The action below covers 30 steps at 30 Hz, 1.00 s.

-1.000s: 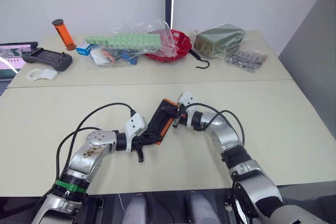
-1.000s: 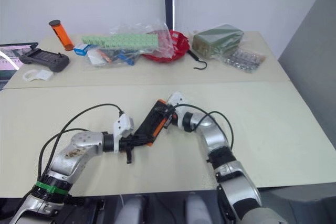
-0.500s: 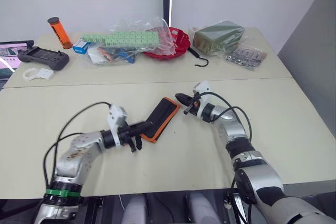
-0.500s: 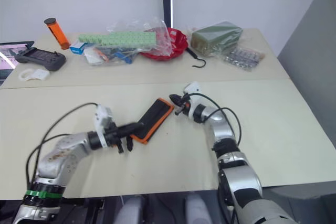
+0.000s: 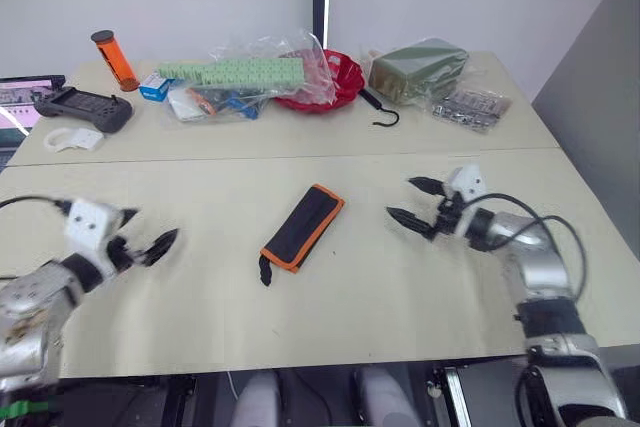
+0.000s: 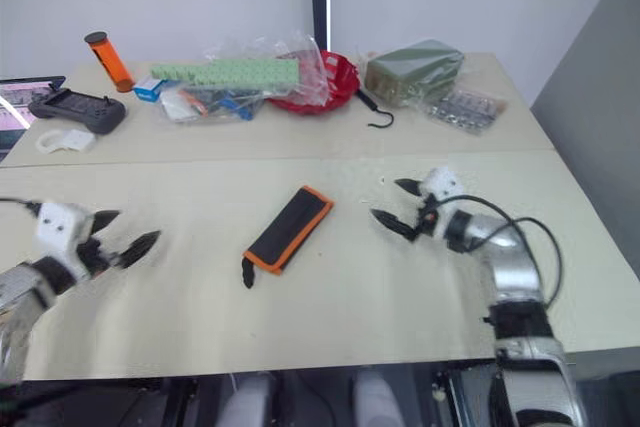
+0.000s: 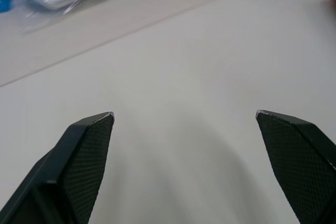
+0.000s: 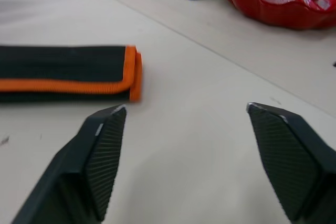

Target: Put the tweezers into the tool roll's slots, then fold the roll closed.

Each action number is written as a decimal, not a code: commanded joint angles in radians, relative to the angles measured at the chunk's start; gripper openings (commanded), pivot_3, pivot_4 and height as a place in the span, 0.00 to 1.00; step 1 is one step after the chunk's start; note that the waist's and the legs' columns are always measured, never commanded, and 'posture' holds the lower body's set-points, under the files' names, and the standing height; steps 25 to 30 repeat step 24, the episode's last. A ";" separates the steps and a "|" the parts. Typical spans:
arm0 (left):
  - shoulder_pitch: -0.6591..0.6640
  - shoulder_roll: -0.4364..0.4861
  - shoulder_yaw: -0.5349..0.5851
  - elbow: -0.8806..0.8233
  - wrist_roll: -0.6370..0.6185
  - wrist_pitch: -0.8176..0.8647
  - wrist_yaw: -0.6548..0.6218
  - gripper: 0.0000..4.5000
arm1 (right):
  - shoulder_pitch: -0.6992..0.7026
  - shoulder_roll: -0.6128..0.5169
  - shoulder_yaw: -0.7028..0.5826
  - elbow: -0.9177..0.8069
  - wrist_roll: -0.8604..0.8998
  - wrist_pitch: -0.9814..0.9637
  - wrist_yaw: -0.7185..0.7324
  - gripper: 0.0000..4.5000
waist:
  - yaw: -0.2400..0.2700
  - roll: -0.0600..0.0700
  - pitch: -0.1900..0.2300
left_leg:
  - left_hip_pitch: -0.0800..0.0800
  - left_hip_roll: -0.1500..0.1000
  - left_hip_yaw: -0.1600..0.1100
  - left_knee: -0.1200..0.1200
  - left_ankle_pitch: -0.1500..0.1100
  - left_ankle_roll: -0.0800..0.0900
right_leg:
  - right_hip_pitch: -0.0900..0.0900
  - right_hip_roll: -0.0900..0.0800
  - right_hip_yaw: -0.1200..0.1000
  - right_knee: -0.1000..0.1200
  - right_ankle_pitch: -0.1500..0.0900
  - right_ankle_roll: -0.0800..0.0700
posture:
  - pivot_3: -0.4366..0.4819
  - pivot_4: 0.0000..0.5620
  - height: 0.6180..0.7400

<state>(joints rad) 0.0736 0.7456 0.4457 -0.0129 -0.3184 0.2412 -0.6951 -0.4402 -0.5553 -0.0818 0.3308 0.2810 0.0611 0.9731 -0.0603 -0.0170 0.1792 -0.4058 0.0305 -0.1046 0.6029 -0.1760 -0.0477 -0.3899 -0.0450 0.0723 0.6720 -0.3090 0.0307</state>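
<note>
The folded roll [image 5: 303, 228] looks soft and light; grip its orange edge. Your left gripper [image 7: 184, 124] and right gripper [image 8: 186, 114] gape, empty.

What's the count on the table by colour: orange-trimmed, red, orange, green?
Orange-trimmed black: 1, the folded tool roll
Red: 1, the bowl
Orange: 1, the tube
Green: 2, the pale green strip and the dark green block
Total: 5
</note>
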 commanded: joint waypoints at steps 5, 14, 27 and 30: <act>0.139 0.002 0.136 -0.007 0.012 -0.071 0.020 1.00 | 0.130 -0.080 -0.114 -0.101 0.056 0.058 -0.026 0.99 | 0.016 -0.001 0.000 | 0.000 0.000 0.001 0.002 0.000 0.000 | 0.001 0.000 0.000 0.000 0.000 0.000 | 0.48 0.27 1.00; 0.244 -0.073 0.174 -0.060 -0.004 -0.105 0.026 1.00 | 0.200 -0.118 -0.169 -0.063 0.060 0.104 -0.074 0.99 | -0.003 0.001 0.002 | 0.000 -0.019 -0.025 -0.001 0.005 0.004 | 0.016 -0.017 -0.027 -0.001 -0.007 0.002 | 0.48 0.27 1.00; 0.245 -0.075 0.152 -0.033 0.023 -0.175 0.010 1.00 | 0.211 -0.134 -0.172 -0.042 0.066 0.076 -0.047 0.99 | 0.022 0.003 0.003 | 0.002 -0.027 -0.025 -0.001 0.008 0.002 | 0.020 -0.026 -0.028 -0.003 -0.009 0.006 | 0.48 0.27 1.00; 0.245 -0.075 0.152 -0.033 0.023 -0.175 0.010 1.00 | 0.211 -0.134 -0.172 -0.042 0.066 0.076 -0.047 0.99 | 0.022 0.003 0.003 | 0.002 -0.027 -0.025 -0.001 0.008 0.002 | 0.020 -0.026 -0.028 -0.003 -0.009 0.006 | 0.48 0.27 1.00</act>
